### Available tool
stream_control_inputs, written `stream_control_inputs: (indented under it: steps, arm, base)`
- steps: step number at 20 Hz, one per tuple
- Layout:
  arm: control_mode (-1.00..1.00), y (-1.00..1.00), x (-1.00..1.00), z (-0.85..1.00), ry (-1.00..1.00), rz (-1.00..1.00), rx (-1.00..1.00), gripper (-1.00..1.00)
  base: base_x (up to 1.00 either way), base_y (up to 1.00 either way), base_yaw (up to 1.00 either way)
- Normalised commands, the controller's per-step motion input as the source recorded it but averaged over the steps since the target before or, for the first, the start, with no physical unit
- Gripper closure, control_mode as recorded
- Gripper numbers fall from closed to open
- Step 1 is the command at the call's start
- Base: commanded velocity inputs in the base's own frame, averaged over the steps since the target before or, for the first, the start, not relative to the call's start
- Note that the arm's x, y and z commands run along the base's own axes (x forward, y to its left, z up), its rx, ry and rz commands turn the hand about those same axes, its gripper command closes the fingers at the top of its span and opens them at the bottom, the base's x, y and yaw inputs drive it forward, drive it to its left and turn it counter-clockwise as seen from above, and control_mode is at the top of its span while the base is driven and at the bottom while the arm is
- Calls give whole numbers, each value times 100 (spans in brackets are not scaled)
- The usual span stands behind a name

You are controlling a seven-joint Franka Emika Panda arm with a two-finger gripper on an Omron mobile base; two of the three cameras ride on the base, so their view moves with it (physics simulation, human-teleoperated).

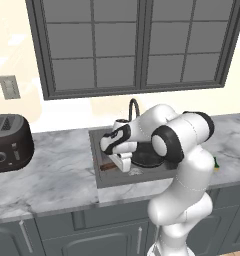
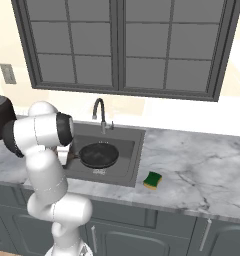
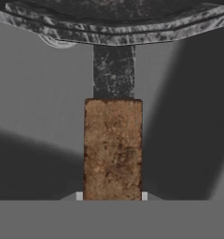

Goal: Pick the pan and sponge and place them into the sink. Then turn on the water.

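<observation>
Hand view: brown wooden handle (image 3: 113,149) of the pan (image 3: 114,25) runs up the middle, its near end cut off at the bottom between the gripper (image 3: 112,197) finger tips, which pinch it from both sides. Pan rim is cropped by the top edge. Left base view: gripper (image 1: 123,162) is low in the sink (image 1: 98,170); the arm hides part of the pan (image 1: 144,160). Right base view: pan (image 2: 99,155) sits inside the sink (image 2: 137,150); sponge (image 2: 152,180) lies on the counter (image 2: 202,170) just beside the basin. Toaster (image 1: 9,142) cut off at left. No legible writing.
</observation>
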Motion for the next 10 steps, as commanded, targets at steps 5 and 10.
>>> stream_control_inputs:
  steps: [5, 10]
  arm:
    - [-100, -15, 6, -10, -1, 0, -3, 100]
    - [-100, -9, 4, -15, -1, 0, -2, 100]
  base:
    - [0, 0, 0]
    - [0, 0, 0]
